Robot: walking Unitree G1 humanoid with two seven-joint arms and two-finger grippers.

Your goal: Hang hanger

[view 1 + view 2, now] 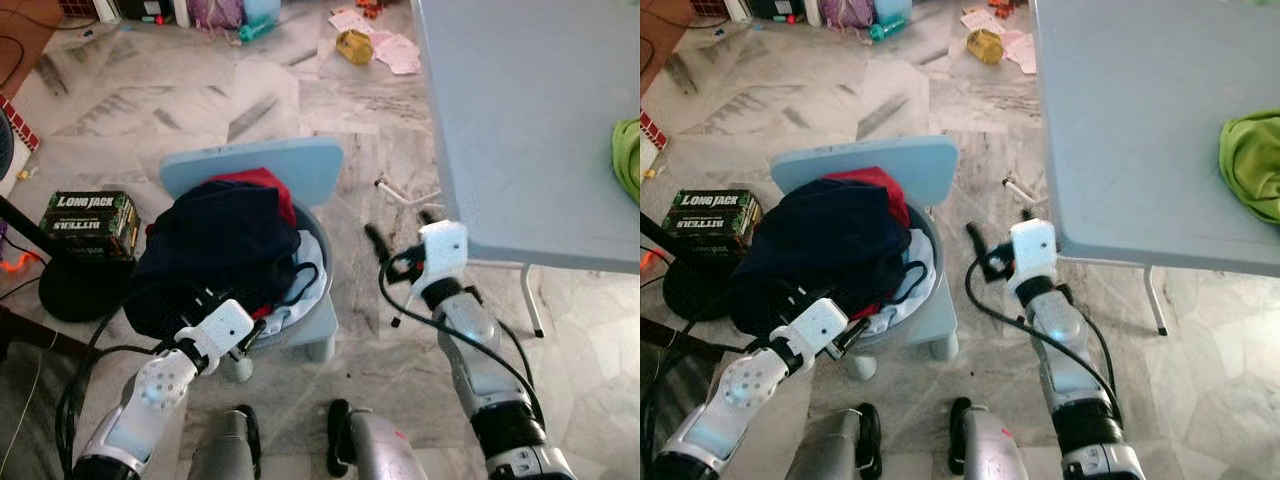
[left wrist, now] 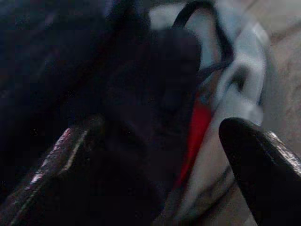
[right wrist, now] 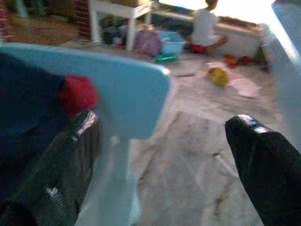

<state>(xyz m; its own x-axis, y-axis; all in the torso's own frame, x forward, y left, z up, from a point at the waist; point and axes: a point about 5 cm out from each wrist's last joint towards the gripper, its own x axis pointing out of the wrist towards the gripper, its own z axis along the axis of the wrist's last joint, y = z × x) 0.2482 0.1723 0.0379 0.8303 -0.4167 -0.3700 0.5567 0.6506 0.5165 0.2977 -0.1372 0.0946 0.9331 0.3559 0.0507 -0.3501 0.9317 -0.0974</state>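
Left end effector [image 1: 200, 300] reached into the pile of clothes [image 1: 215, 245] heaped in a grey basket [image 1: 318, 300], its two black fingers [image 2: 263, 165] spread wide with dark cloth between them but not clamped on anything. Just beyond its tips lay a dark navy garment [image 1: 825, 235], with a red one [image 1: 250, 180] behind that and a white piece [image 1: 310, 262] carrying a black loop [image 1: 305, 278] to its right. No hanger could be picked out for certain among the clothes. Under the basket stood a small light-blue chair [image 1: 300, 165].

Right end effector [image 1: 400, 265] hung over the marble floor [image 1: 380, 130] beside the chair, fingers wide apart and holding nothing. To its right stood a light-blue surface [image 1: 520, 110] with a green cloth [image 1: 1252, 160] on it. Far ahead of it, a person [image 3: 204, 26] sat on the floor. Well left of the left end effector sat a green box [image 1: 90, 222].
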